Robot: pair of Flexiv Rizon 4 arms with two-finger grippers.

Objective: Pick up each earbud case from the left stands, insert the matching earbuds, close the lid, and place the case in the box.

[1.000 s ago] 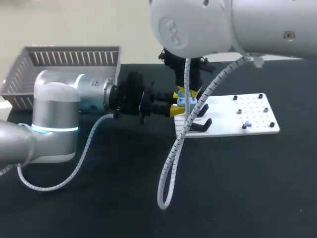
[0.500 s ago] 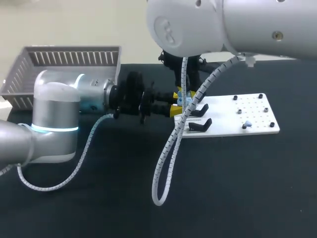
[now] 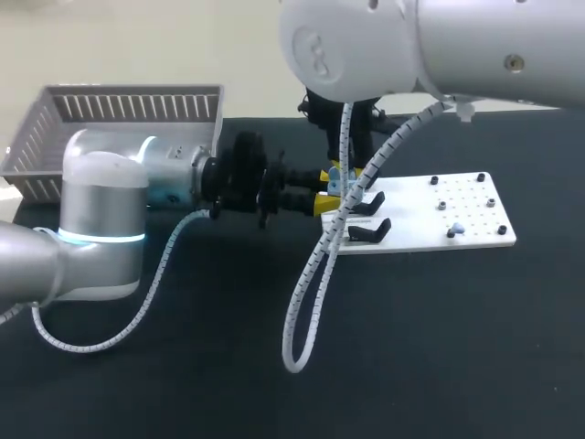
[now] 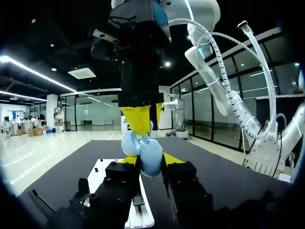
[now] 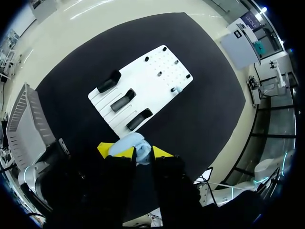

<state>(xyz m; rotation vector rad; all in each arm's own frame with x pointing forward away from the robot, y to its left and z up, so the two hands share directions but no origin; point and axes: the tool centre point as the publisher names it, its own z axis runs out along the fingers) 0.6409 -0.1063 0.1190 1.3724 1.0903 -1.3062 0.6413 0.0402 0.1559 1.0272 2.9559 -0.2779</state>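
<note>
A pale blue earbud case (image 4: 150, 163) stands open between the yellow tips of my left gripper (image 4: 151, 159), which is shut on it; its lid (image 4: 128, 143) tilts to one side. In the head view that case (image 3: 336, 186) hangs over the left end of the white board (image 3: 430, 234). My right gripper (image 3: 341, 172) comes down from above onto the case, its fingers (image 4: 137, 119) close together on a small pale blue earbud (image 4: 151, 126). In the right wrist view the case (image 5: 127, 140) shows just past my right gripper (image 5: 138, 151). Another earbud (image 3: 457, 227) rests on the board.
Three black stands (image 3: 369, 231) sit at the board's left end, all bare. A grey slatted basket (image 3: 55, 137) stands at the far left corner. The right arm's white coiled cable (image 3: 311, 302) hangs in a loop over the table's middle.
The right arm has shifted slightly over the case and its cable loop has swung a little left. The left arm and the case have stayed put.
</note>
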